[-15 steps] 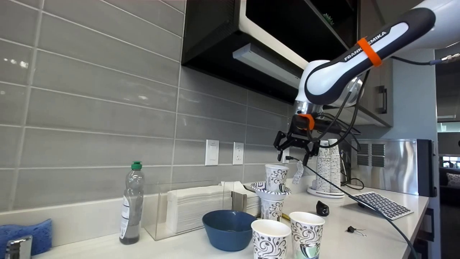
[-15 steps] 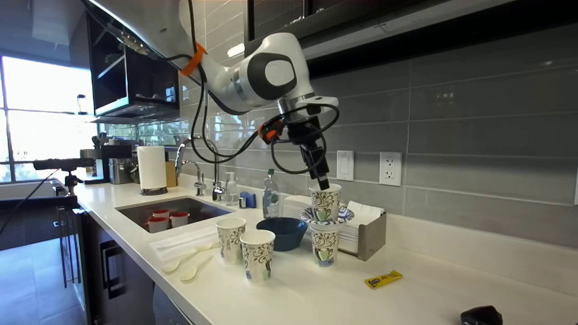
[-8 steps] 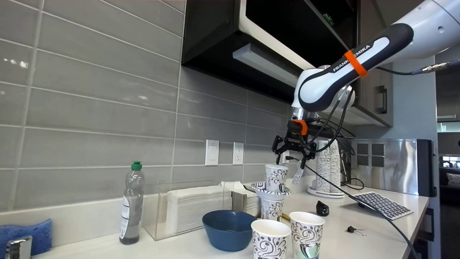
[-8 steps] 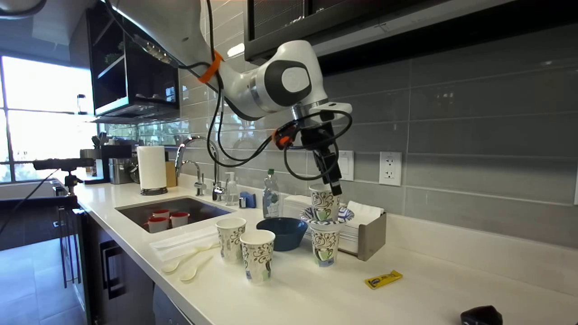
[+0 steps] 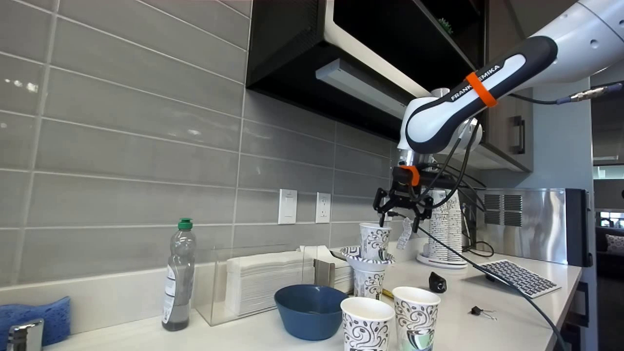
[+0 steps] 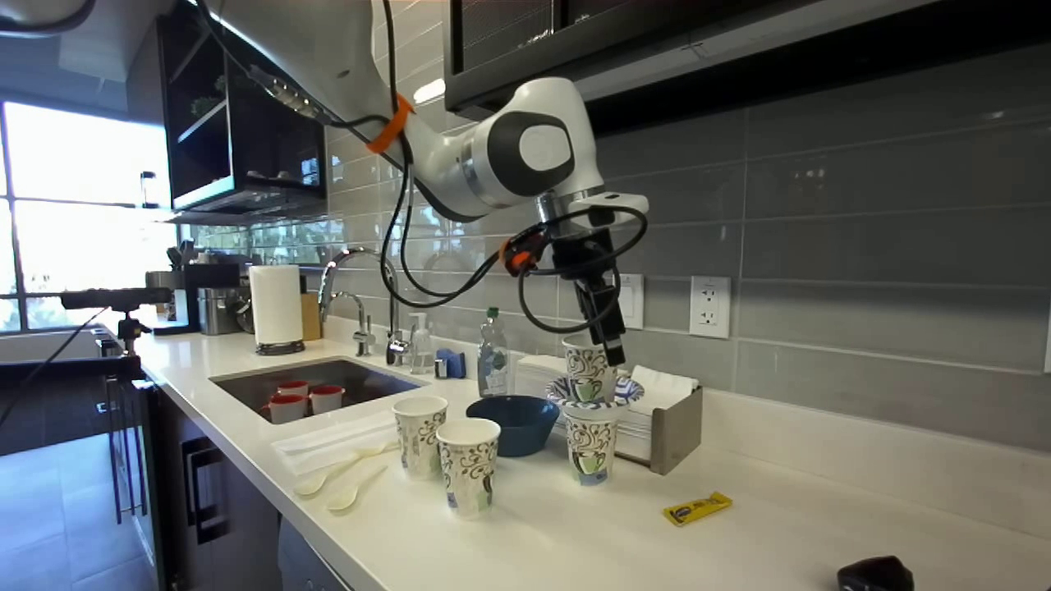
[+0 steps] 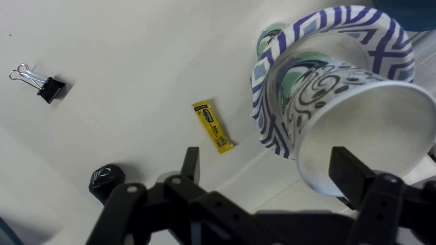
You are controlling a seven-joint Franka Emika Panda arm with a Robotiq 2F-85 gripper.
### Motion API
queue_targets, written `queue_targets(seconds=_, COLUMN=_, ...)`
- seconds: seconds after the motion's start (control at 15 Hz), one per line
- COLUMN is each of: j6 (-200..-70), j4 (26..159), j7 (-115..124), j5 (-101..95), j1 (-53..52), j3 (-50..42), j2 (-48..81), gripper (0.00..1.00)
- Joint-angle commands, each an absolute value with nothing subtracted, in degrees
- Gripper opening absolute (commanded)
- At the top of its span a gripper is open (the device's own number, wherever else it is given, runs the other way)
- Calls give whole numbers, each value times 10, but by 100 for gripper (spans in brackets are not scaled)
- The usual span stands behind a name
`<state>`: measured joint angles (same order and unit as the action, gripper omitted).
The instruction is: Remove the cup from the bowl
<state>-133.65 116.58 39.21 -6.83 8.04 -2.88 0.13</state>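
Observation:
The cup [image 5: 374,243], white paper with dark swirls, stands upright in the small patterned bowl [image 5: 349,252]; both also show in an exterior view, the cup [image 6: 585,382] and the bowl [image 6: 628,391]. The bowl rests on top of another patterned paper cup [image 6: 589,447]. My gripper [image 5: 399,227] is open and empty, at about the height of the cup's rim and off to its side. In the wrist view my gripper [image 7: 265,149] has its right finger [image 7: 351,177] in front of the cup's [image 7: 320,88] mouth; I cannot tell whether it touches. The left finger is clear of the cup.
Two patterned cups [image 6: 419,439] [image 6: 468,468] and a blue bowl [image 6: 517,423] stand beside the stack. A napkin holder [image 6: 677,431] is right behind it. A yellow packet [image 7: 213,127], a binder clip [image 7: 50,89] and a black object [image 7: 107,180] lie on the counter.
My open gripper has moved lower, down to the cup's rim height, and to the right in an exterior view. The cup and bowl have not moved.

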Motion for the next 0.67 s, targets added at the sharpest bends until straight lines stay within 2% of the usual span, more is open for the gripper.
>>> queue_targets(seconds=0.0, j6=-1310, j4=1150, j7=390, j5=-54, j1=70, j3=-38, j2=5, gripper=69)
queue_targets(seconds=0.6, j6=-1320, j4=1141, j7=391, j5=-12, j1=68, j3=-39, j2=3, gripper=4)
